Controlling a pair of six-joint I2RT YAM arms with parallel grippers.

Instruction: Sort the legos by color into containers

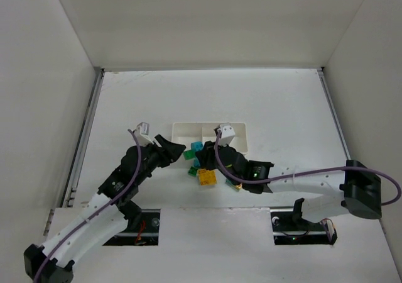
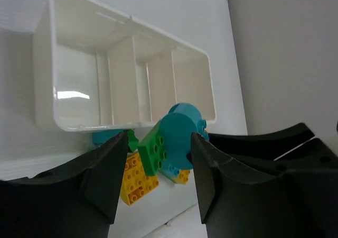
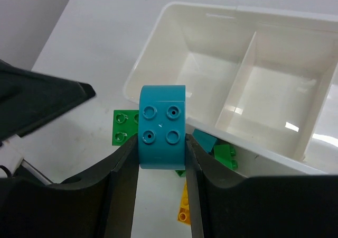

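Top external view: white desk (image 1: 282, 107), low white tray (image 1: 188, 124) mid-desk, both arms meeting at its near side; right gripper (image 3: 161, 143) clenched on rounded cyan brick (image 3: 161, 127), held just in front of tray wall; left gripper (image 2: 158, 143) released, jaws apart, grasping nothing, close by green brick (image 2: 154, 150); loose legos (image 1: 202, 170) (yellow, green, cyan) bunched on desk against tray.

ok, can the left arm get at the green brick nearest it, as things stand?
Probably yes: the green brick sits just ahead of the left arm's open jaws, nothing between. Tight, though: the right arm's jaws hold a cyan brick close beside it.
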